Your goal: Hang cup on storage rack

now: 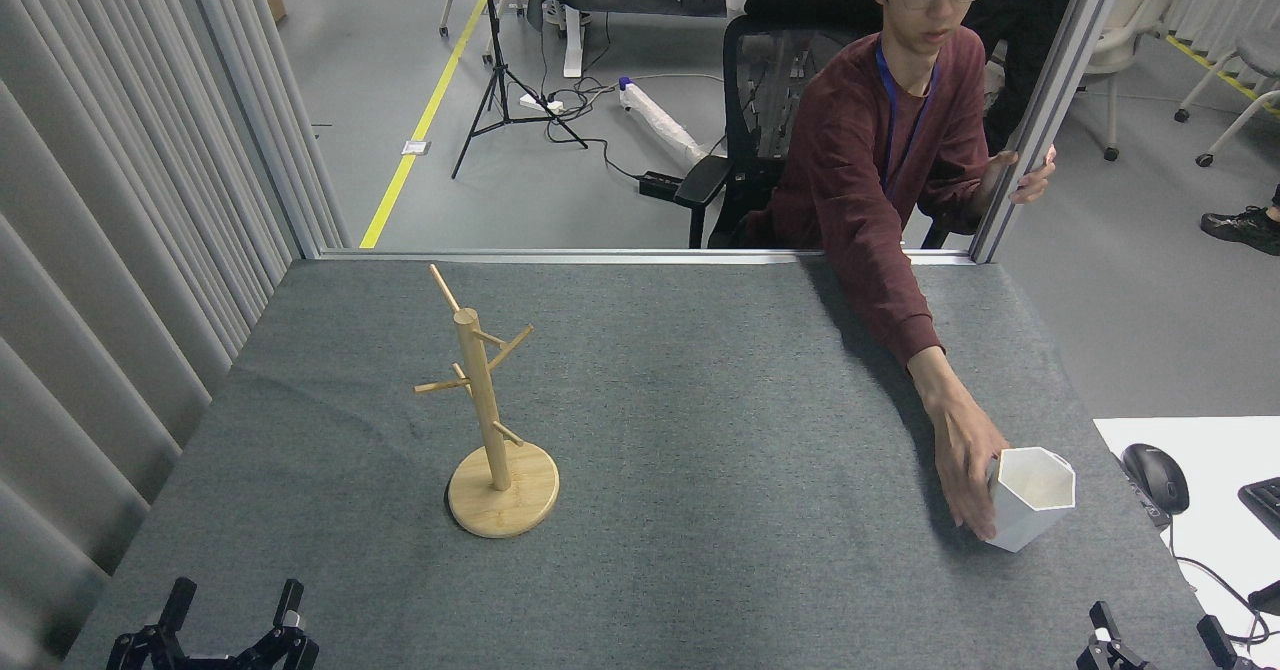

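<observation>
The white faceted cup (1035,500) stands on the grey table at the right, tilted a little, with a person's hand (968,470) gripping its left side; its handle is hidden. The wooden storage rack (490,420), an upright post with thin angled pegs on a round disc base, stands at the left centre, far from the cup. My left gripper (233,612) pokes up at the bottom left edge, open and holding nothing. At the bottom right edge my right gripper (1157,627) is open too, below the cup.
A person in a dark red sleeve (870,250) leans across the table's far right edge, arm over the table. A white desk (1190,540) with a mouse (1157,478) and cables sits right of the table. Curtains (110,250) line the left side.
</observation>
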You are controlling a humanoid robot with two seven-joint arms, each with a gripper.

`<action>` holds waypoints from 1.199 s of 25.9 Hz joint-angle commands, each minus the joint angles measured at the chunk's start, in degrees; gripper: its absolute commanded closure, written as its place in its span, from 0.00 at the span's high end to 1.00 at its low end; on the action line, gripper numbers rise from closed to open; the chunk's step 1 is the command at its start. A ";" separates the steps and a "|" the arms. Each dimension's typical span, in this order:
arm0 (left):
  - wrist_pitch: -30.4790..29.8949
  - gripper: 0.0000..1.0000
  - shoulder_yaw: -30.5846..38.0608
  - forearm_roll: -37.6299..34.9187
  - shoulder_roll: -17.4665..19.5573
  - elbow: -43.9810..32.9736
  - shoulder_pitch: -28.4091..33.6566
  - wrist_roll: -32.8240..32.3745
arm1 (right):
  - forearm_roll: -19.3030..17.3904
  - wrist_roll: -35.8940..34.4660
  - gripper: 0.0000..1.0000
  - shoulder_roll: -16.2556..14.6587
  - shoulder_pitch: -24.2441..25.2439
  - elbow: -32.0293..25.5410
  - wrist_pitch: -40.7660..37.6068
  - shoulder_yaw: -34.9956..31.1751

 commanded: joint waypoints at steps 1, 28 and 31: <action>-0.03 1.00 0.03 0.09 -0.67 1.04 -0.30 0.13 | 0.13 0.81 0.98 -0.02 -0.12 1.03 0.31 -0.03; 0.14 1.00 0.03 -0.26 -3.30 3.59 -3.99 0.04 | 7.60 4.41 0.98 -1.96 -13.48 14.83 0.67 3.66; 1.29 1.00 0.03 -0.26 -3.13 3.86 -3.99 0.04 | 7.69 4.41 0.98 -2.05 -17.35 18.70 0.75 6.21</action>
